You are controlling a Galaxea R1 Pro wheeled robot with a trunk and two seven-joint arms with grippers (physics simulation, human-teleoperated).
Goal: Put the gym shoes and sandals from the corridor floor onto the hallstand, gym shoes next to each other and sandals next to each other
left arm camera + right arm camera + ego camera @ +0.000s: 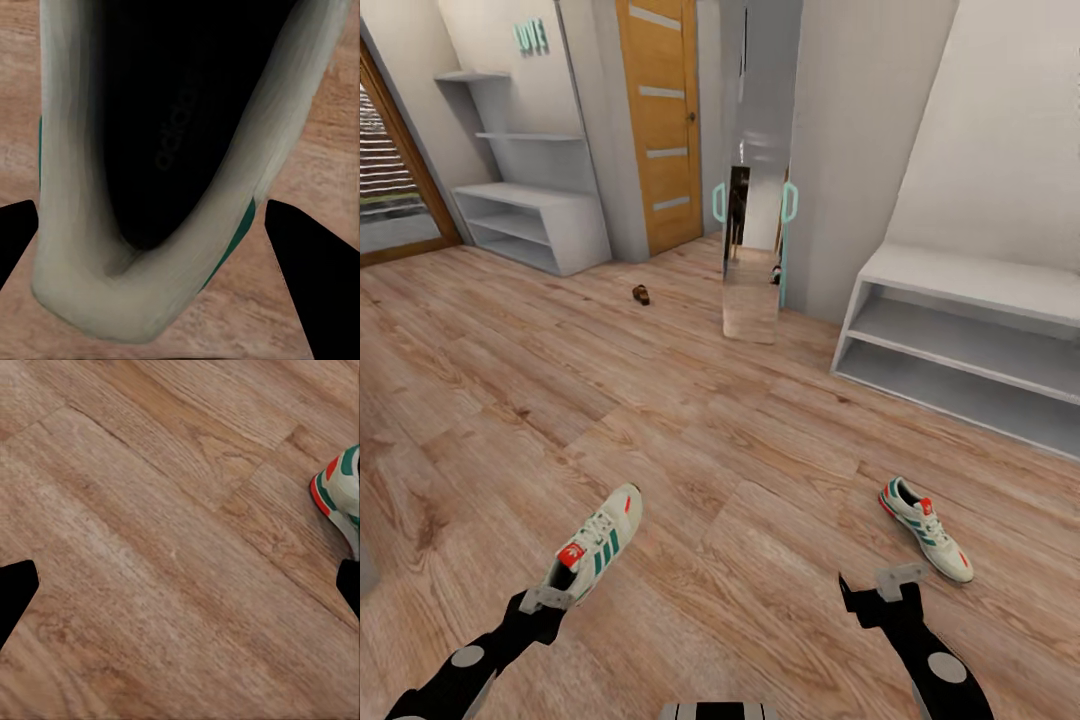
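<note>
Left gripper (546,600) closed, fingers either side of one gym shoe's (597,544) heel (clamped); right gripper (880,592) open above corridor floor (740,470); second gym shoe (926,527) near hallstand (960,340).

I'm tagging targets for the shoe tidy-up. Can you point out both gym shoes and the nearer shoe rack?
left gym shoe (598,548): head view, on its laces and green stripes.
right gym shoe (926,528): head view, on its laced upper.
hallstand (980,280): head view, on its bare flat bench top.
</note>
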